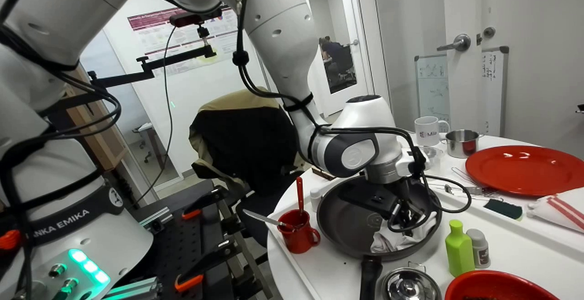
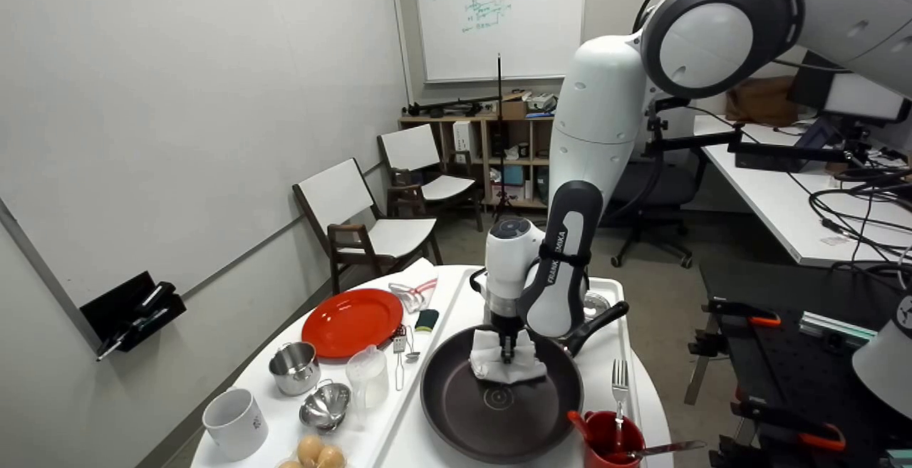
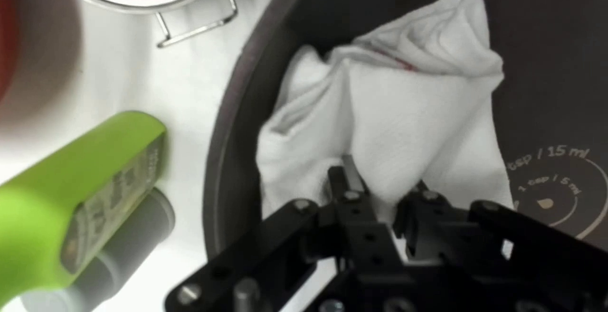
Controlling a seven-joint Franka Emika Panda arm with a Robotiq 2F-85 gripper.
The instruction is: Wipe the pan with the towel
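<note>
Down in the dark pan (image 1: pixel 344 224) sits the gripper (image 1: pixel 407 228), in an exterior view, right over the white towel (image 1: pixel 388 240); the towel lies bunched by the pan's near right wall; just left of the pan stands the red mug (image 1: pixel 296 237), a knife (image 1: pixel 263 218) sticking out of it; over on the right, the green bottle (image 1: pixel 460 250), upright, a grey-capped jar (image 1: pixel 480 250) just beside it.

Across to an exterior view, brown eggs (image 2: pixel 311 450) at the near left; the gripper points straight down into the towel, here spread on the far part of the pan; the handle (image 2: pixel 598 327) points off to the far right; a fork (image 2: pixel 620 390) stands tines up in the red mug, near right; the red plate (image 2: pixel 349 322) lies at the far left, the steel pot (image 2: pixel 294 372) nearer.

Into the wrist view; the fingers (image 3: pixel 340 183) pinch a fold of the towel between them, so the gripper has hold of it; the towel rests creased on the pan floor, just beside its left wall; right of it, the printed rings (image 3: pixel 546 203); left, outside the rim, the green bottle.
</note>
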